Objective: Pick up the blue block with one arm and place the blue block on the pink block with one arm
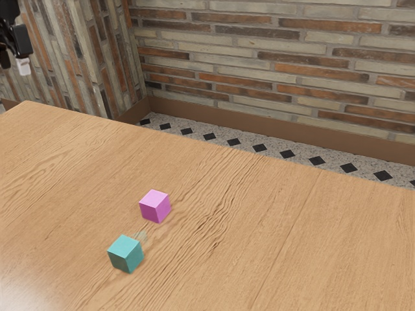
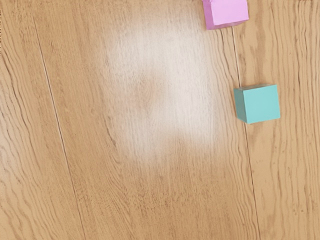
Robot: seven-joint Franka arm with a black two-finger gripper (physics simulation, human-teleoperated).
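- We are holding our gripper [image 1: 14, 45] high at the exterior view's upper left edge, well apart from both blocks. We are not managing to tell whether it is parted or closed.
- The blue block [image 1: 125, 253] is sitting flat on the wooden table [image 1: 292, 246], toward the exterior view's lower left.
- The pink block [image 1: 155, 206] is resting on the table near the blue one, farther back and slightly toward the exterior view's right, with a gap between them.
- Through the wrist view we are looking down on the table [image 2: 75, 150], where the blue block [image 2: 257, 103] and the pink block [image 2: 226, 12] are lying apart.
- A brick wall [image 1: 272, 58] is standing behind the table.
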